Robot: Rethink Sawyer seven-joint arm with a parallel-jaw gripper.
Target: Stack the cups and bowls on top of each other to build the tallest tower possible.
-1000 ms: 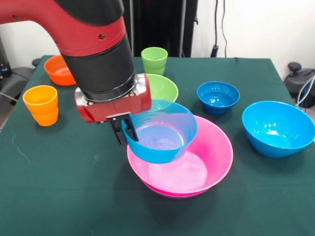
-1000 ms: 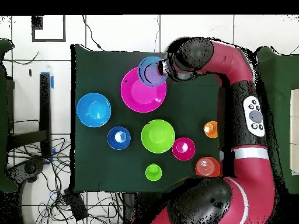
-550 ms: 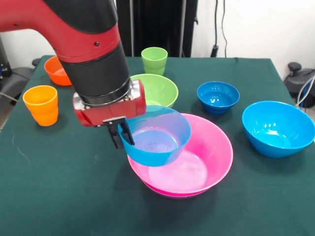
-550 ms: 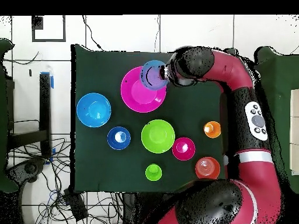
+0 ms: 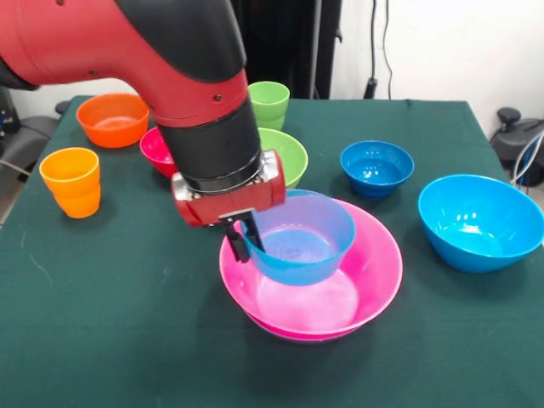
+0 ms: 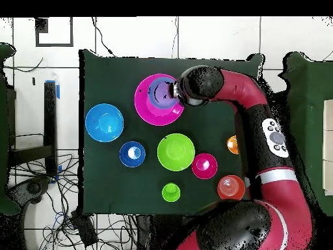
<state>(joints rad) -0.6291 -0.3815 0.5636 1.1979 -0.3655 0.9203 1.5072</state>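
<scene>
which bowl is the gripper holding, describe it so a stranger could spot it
Find the wide pink bowl in the table's middle. Above its hollow, the gripper holds a light-blue bowl by the rim. It is paler than the two other blue bowls, which sit on the cloth.

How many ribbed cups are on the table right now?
2: the orange cup near the table's left edge in the front view, the light green cup at the far edge, partly behind the arm.

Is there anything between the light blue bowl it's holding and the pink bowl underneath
Nothing visible. The gripper holds the light-blue bowl by its rim, directly over the pink bowl, whose inside looks bare. The lime bowl, dark-blue bowl and big sky-blue bowl all sit off to the sides.
</scene>
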